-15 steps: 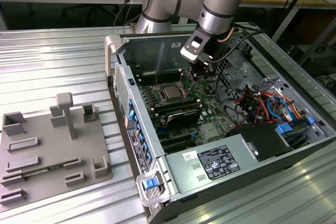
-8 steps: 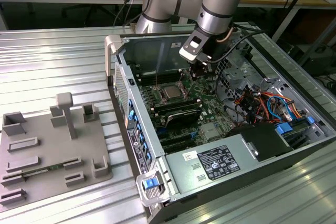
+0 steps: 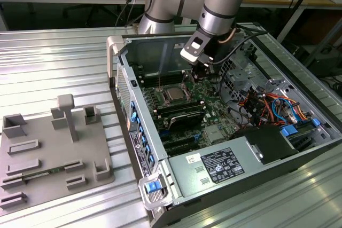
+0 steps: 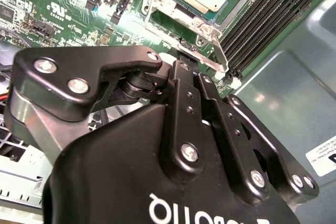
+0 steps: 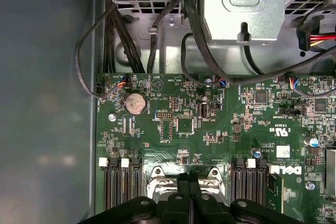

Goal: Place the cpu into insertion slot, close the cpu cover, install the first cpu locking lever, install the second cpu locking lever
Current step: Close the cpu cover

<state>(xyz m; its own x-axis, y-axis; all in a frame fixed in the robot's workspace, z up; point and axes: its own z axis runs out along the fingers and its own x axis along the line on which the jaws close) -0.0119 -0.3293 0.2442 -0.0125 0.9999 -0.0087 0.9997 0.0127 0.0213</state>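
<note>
Nearest in the exterior view, well in front of the cpu [image 3: 174, 93], a grey power box [image 3: 224, 164] fills the front end of the open computer case [image 3: 120, 73], which sits on a ribbed metal table [image 3: 53, 62]. Far from the cpu, on the exterior view's left and outside the case, a grey tray [image 3: 48, 153] with little blocks lies flat on the table. Long black memory slots [image 3: 181, 113] run just in front of the cpu. The cpu itself sits in the insertion slot [image 3: 166, 95] on the green board [image 5: 210, 119] — its silver top is uncovered, and the cpu cover [image 4: 207, 27] stands open beside it. Just behind the cpu, the black hand [image 3: 199, 73] hangs low over the board. In both wrist views its fingers [image 5: 182, 182] are pressed tight together, with the tips just beside the cover's edge. Above and behind the cpu, the grey and blue arm [image 3: 224, 4] leans in.
</note>
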